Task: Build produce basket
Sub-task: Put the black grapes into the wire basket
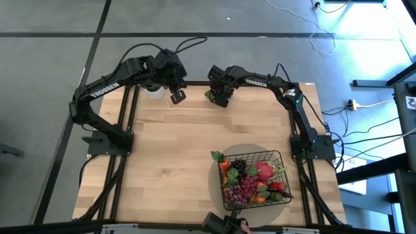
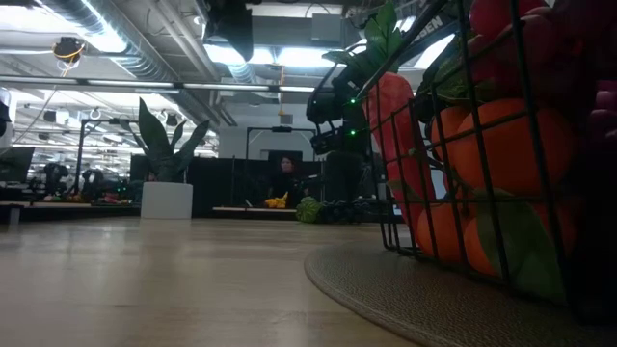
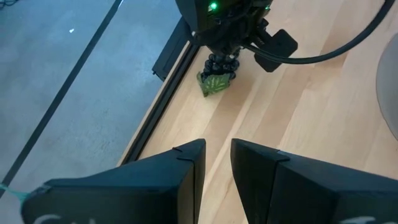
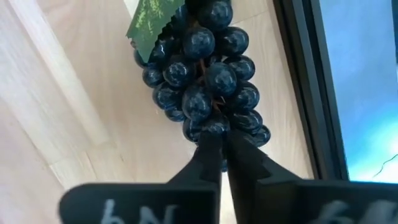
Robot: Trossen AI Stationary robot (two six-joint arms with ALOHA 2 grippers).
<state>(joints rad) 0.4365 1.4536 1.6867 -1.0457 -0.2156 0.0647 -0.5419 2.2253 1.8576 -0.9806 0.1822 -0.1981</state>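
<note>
The right gripper (image 4: 222,163) sits shut and empty just above the dark grape bunch (image 4: 208,81) at the table's far edge; the bunch's long axis runs straight out from its fingertips. The basket (image 1: 279,158) lies near-right, well apart. The left gripper (image 1: 177,96), part open and empty, waits far-left

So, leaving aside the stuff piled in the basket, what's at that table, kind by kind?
robot arms: 2, left and right
basket: 1
round mat: 1
potted plant: 1
dark grape bunch: 1, lying under the right gripper at the table's far edge
Total: 6
</note>
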